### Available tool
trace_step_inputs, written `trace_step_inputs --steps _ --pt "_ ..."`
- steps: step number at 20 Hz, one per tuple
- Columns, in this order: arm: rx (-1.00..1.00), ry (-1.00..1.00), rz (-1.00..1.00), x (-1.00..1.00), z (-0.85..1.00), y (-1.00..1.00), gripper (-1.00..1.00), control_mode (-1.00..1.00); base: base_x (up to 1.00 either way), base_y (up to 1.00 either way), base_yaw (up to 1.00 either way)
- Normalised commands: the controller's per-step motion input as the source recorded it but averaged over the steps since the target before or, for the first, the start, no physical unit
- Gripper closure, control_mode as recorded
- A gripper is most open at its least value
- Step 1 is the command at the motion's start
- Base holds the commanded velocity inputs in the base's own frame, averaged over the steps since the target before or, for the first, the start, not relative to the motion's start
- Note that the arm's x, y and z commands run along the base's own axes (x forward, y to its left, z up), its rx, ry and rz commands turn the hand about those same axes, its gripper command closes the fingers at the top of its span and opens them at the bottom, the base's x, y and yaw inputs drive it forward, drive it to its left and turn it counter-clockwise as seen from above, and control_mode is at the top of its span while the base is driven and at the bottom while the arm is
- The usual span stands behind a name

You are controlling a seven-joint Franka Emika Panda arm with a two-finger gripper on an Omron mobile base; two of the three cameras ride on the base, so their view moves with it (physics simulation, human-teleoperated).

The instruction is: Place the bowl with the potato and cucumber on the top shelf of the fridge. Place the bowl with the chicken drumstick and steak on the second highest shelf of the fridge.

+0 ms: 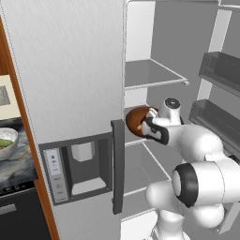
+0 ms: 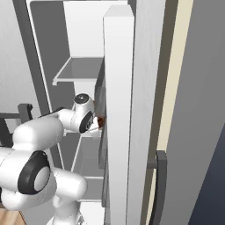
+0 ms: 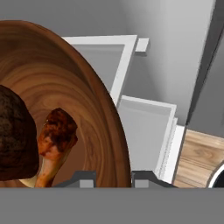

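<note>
A: Going left to right, what lies around the end effector (image 1: 146, 123)?

B: Far off to its left, past the closed fridge door (image 1: 70, 84) with the dispenser (image 1: 83, 166), the pale speckled bowl (image 1: 8, 143) sits on the dark desk (image 1: 16, 164) with the green cucumber (image 1: 4, 142) showing in it. The potato I cannot make out. The door's dark vertical handle (image 1: 117, 166) stands just left of and below the end effector.

A: And the brown wooden bowl (image 1: 137, 120)?

B: At the end effector's left side, held up inside the open fridge compartment. In the hand view the two fingertips (image 3: 82, 178) sit close together at the bowl's rim (image 3: 111, 127), one on each side, so the end effector is nearly closed and pinching that rim.

A: What is inside?

B: The dark steak (image 3: 15, 135) at the left, the chicken drumstick (image 3: 54, 146) beside it, its pale end towards the fingertips.

A: Shelves?

B: The top shelf (image 1: 150, 77) is above the end effector. The second highest shelf (image 1: 133, 140) is about level with the bowl, mostly hidden behind it. Lower shelves (image 1: 145, 171) are beneath. To the right, dark door bins (image 1: 220, 70) stand near the arm.
</note>
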Motion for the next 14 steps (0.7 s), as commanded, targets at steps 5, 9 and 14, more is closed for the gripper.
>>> trace_step_inputs --steps 5,9,14 --pt "0.0 0.0 0.0 0.48 -0.21 -0.03 1.0 -1.0 0.0 0.0 0.0" --pt "0.0 0.0 0.0 0.54 -0.21 0.0 1.0 -1.0 0.0 0.0 0.0" --pt "0.0 0.0 0.0 0.44 -0.19 0.0 1.0 -1.0 0.0 0.0 0.0"
